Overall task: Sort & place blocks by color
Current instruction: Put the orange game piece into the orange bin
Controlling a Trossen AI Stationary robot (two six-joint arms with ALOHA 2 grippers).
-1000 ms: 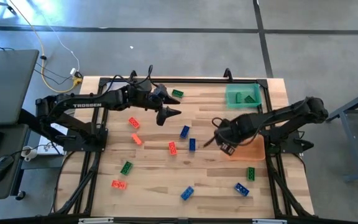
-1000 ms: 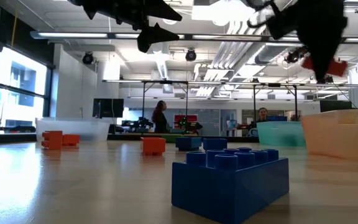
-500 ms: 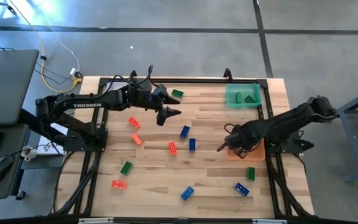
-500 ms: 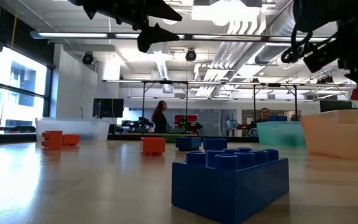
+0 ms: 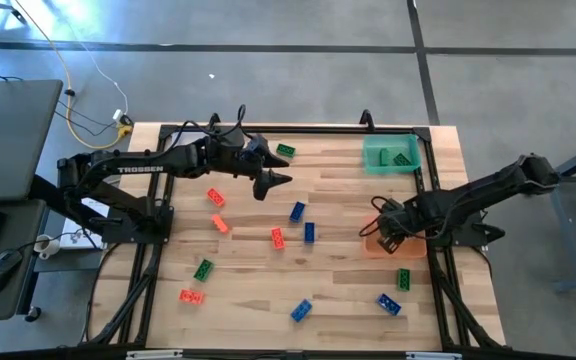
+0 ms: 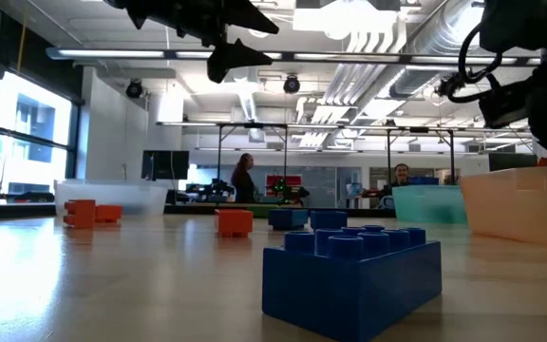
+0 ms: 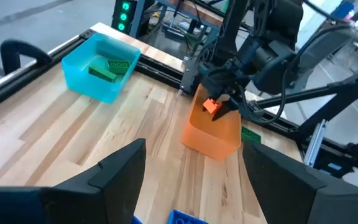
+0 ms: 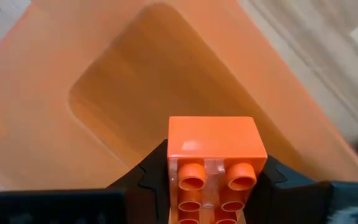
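My right gripper hangs in the orange bin near the table's right edge, shut on a red-orange block. My left gripper hovers open above the table's middle far part, touching nothing. Loose blocks lie flat on the wood: red-orange ones, blue ones and green ones. Two green blocks lie in the green bin. My right gripper pinches the red-orange block between its two fingers, one on each of two opposite sides. The fingers come from above, pointing down. The block is held inside the orange bin, below its rim.
A blue block lies close to the low camera. More blocks lie near the near edge. A clear bin stands at the table's left in the low view. Black frame rails run along the table's edges. People show in the room beyond.
My right gripper has carried the red-orange block toward the table's right edge, from beside the orange bin's left wall to over its inside, and has come down into the bin. It has stayed shut on the block. The left arm has kept still.
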